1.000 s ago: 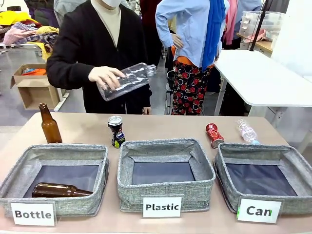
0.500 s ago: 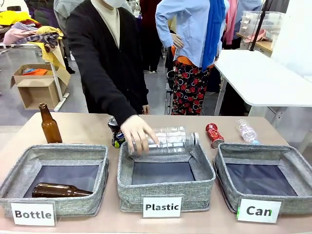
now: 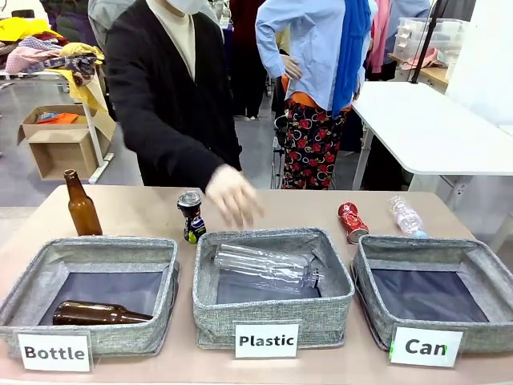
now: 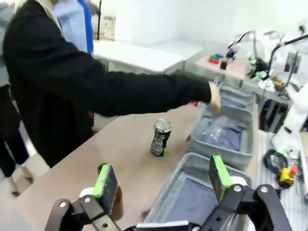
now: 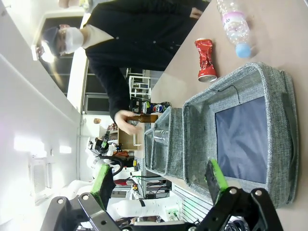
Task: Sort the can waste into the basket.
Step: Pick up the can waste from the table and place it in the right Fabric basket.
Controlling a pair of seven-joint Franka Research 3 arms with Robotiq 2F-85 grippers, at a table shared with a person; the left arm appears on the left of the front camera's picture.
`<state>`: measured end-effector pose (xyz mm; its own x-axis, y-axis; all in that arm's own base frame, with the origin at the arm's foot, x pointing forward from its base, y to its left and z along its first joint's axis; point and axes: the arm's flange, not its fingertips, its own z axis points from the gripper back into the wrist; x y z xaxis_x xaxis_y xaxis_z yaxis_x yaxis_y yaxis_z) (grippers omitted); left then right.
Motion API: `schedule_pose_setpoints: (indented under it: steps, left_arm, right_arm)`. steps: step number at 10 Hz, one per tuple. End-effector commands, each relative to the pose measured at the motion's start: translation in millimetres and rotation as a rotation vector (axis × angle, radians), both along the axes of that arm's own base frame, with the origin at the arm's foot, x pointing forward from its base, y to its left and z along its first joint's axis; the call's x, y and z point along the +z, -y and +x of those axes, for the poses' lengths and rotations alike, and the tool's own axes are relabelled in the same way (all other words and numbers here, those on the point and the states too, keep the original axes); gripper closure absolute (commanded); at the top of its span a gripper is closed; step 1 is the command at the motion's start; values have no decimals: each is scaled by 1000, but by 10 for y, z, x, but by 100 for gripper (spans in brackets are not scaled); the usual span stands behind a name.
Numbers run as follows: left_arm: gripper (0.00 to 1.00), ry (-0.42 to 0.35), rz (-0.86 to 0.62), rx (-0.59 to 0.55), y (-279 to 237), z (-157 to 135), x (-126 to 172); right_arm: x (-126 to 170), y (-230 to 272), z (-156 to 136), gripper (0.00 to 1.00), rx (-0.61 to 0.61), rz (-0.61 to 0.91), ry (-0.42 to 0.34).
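A crushed black-and-blue Pepsi can (image 3: 191, 216) stands upright on the table behind the gap between the left and middle baskets. It appears again as the Pepsi can (image 4: 160, 137) and, far off, the Pepsi can (image 5: 156, 108). A crushed red can (image 3: 352, 222) lies behind the grey basket (image 3: 417, 243) signed "Can" at the right, whose dark bottom is bare. The right wrist view looks down on that basket (image 5: 275, 91) and the red can (image 5: 205, 59). My left gripper (image 4: 162, 178) and right gripper (image 5: 159, 180) are both open, well above the table, holding nothing.
The "Plastic" basket (image 3: 210, 317) holds a clear bottle (image 3: 268, 267), with the person's hand (image 3: 232, 195) above it. The "Bottle" basket (image 3: 32, 273) holds a brown bottle (image 3: 100, 313). Another brown bottle (image 3: 82, 205) stands at the back left; a small plastic bottle (image 3: 405, 216) lies at the back right.
The person brought the clear bottle down into the middle basket and let go of it. The hand has lifted off. The cans have not moved.
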<state>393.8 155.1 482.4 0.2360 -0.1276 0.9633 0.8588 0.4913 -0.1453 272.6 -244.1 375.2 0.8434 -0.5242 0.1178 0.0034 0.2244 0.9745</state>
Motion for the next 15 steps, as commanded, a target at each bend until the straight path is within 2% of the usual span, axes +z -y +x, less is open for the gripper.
schedule_pose_setpoints:
  steps: [1, 3, 5, 7, 8, 10, 12, 15]
  left_arm:
    - [0, -75, 119, 37, 439, 197, -45]
    - [0, -112, 104, 87, 477, 357, -83]
    - [0, -72, 236, 195, 1079, 539, -218]
    - [0, -84, 371, 152, 1665, 734, -452]
    - [0, -107, 407, 84, 1883, 804, -558]
    - [0, -112, 476, 59, 2341, 902, -839]
    - [0, -122, 484, 10, 2640, 1005, -1055]
    - [0, -209, 476, -21, 2834, 1274, -1295]
  right_arm:
    - [-9, -15, 8, 0, -4, -1, 35]
    - [-9, -15, 8, 0, -4, -1, 35]
    - [-9, -15, 8, 0, -4, -1, 35]
    - [-9, -15, 8, 0, -4, -1, 35]
    - [-9, -15, 8, 0, -4, -1, 35]
    - [-9, -15, 8, 0, -4, -1, 35]
    - [-9, -15, 8, 0, -4, -1, 35]
    - [-9, -15, 8, 0, -4, -1, 35]
